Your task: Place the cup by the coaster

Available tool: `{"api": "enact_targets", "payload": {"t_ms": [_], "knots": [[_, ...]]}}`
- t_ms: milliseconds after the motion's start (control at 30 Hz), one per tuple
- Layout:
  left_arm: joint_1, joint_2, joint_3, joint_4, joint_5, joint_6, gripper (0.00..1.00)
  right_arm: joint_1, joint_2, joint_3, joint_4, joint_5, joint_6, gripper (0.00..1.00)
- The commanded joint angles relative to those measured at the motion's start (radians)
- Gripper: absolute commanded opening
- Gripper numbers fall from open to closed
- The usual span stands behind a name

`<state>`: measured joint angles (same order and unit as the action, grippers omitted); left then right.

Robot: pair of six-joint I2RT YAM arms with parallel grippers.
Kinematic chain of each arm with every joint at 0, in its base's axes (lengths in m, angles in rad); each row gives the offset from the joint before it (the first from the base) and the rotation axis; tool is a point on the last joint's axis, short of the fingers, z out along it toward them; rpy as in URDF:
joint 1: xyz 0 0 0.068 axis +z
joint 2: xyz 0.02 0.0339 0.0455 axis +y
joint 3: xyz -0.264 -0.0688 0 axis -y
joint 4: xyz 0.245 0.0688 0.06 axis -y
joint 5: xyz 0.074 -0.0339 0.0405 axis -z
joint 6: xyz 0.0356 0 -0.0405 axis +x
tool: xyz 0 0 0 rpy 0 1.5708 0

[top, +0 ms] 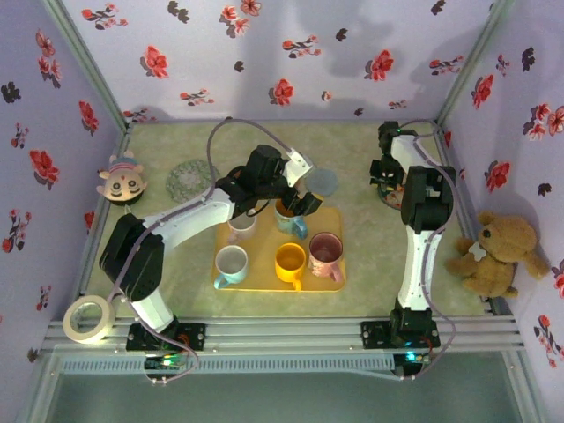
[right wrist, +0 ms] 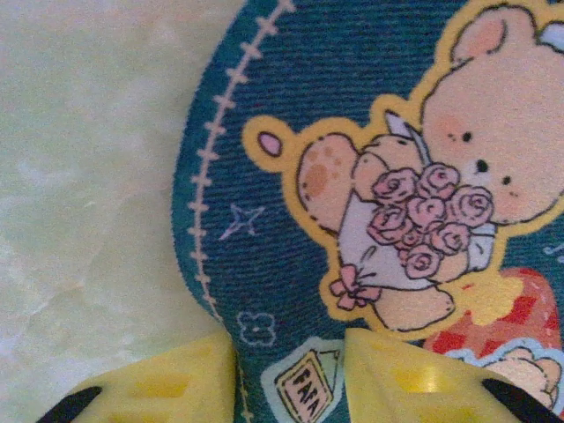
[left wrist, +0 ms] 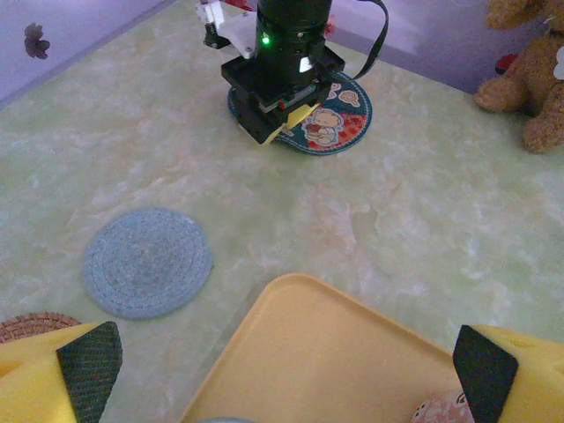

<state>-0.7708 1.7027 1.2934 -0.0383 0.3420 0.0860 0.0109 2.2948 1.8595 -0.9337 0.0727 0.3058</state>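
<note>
- Five cups stand upright, mouths up, on the yellow tray (top: 261, 283) in the middle of the worktop (top: 176, 291): teal cup (top: 288, 220), white cup (top: 242, 225), white-and-blue cup (top: 231, 263), yellow cup (top: 291, 261) and pink cup (top: 325, 251).
- The left end effector (top: 300, 204) hangs over the tray's far edge, just above the teal cup. Its jaws are wide, with nothing between the fingertips (left wrist: 88, 357).
- The grey-blue coaster (top: 322, 182) lies flat just beyond the tray's far edge. From the left wrist it sits ahead and to the left, near the tray but apart from it.
- The right end effector (left wrist: 284, 128) is down on the cartoon coaster (right wrist: 352, 176), far right and well apart from the tray. Its jaws stand narrow with the coaster's edge in the gap. I cannot tell whether they actually pinch it.
- Key relation: the teal cup lies straight below the left end effector, so the left arm is much the nearer. The cup's axis is vertical, so I judge it needs a drop from above, or a side grasp on the wall.
- The task does not settle which coaster is meant. The grey-blue one is the short carry, just past the tray rim.
- Risk, as a judgement: the white cup stands close beside the teal one, so wide jaws may clip it.
</note>
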Motion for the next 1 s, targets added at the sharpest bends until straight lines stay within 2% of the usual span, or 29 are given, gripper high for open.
{"api": "enact_targets", "payload": {"t_ms": [0,300,467,967], "knots": [[-0.008,0.005,0.014,-0.005,0.015,0.005,1.0,-0.008,0.01,-0.01,-0.028,0.013,-0.01,0.33],[-0.008,-0.01,0.001,-0.015,0.013,0.019,1.0,-0.005,-0.022,-0.013,-0.033,-0.031,-0.01,0.15],[-0.009,-0.027,-0.012,-0.017,0.012,0.024,1.0,0.005,-0.04,-0.013,-0.029,-0.083,-0.01,0.08],[-0.009,-0.066,-0.052,-0.023,0.004,0.027,1.0,0.097,-0.015,0.062,-0.071,-0.114,-0.02,0.09]]}}
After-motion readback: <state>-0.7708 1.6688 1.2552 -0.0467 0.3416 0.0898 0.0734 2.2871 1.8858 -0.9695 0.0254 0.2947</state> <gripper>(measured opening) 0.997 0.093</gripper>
